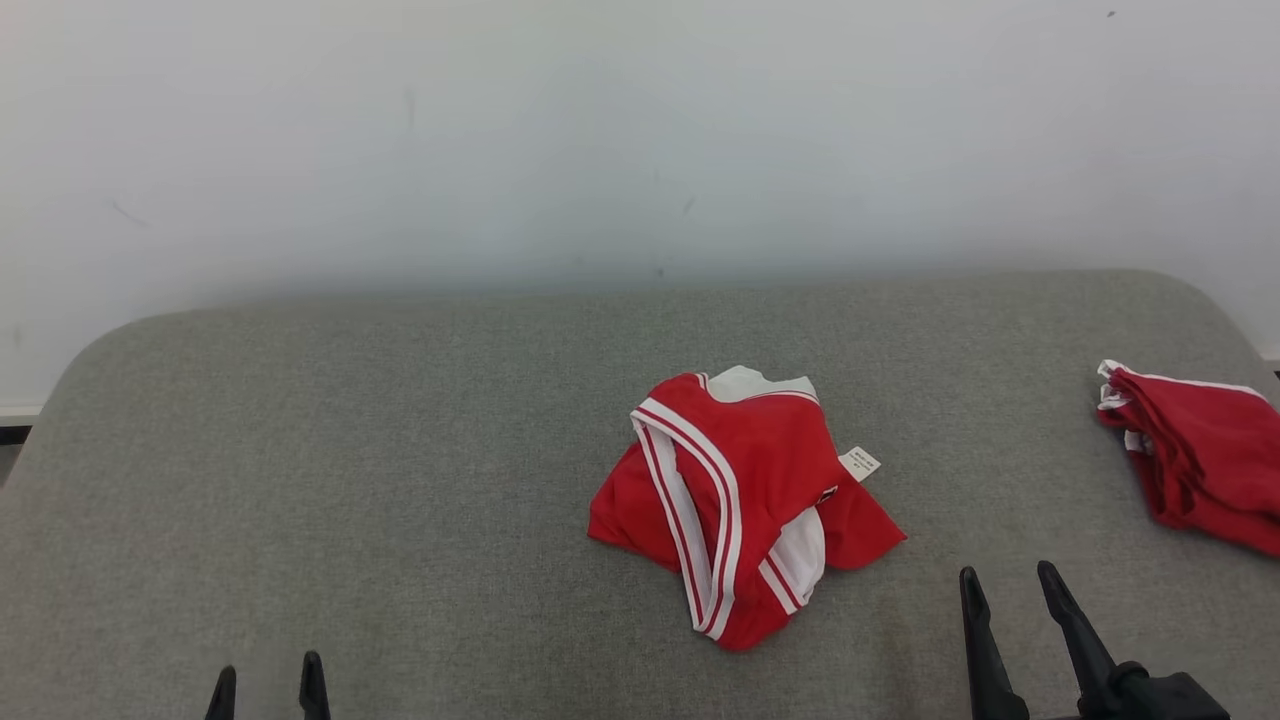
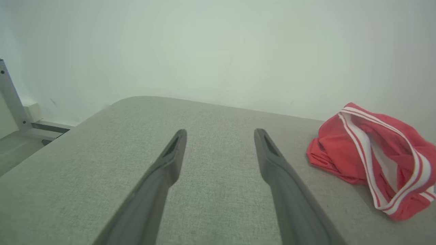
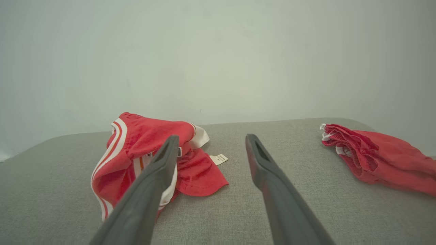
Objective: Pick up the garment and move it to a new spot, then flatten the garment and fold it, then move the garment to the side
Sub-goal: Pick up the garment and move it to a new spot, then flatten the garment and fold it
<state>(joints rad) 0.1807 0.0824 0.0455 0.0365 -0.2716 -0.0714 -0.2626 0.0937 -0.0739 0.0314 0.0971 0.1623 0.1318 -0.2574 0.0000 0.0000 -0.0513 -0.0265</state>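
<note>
Garment [image 1: 740, 500], crumpled, lies mid-way on the grey table [image 1: 350, 480] — another red cloth [image 1: 1200, 450] at its 3 o'clock — while left gripper [image 1: 268, 668] at 7 and right gripper [image 1: 1007, 575] at 5 o'clock stand wide and empty, so seemingly every step remains.

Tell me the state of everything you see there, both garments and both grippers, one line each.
Middle garment: crumpled heap, untouched, white label sticking out.
Right-side garment: folded in layers, lying apart.
Left gripper: open, empty.
Right gripper: open, empty.
</note>
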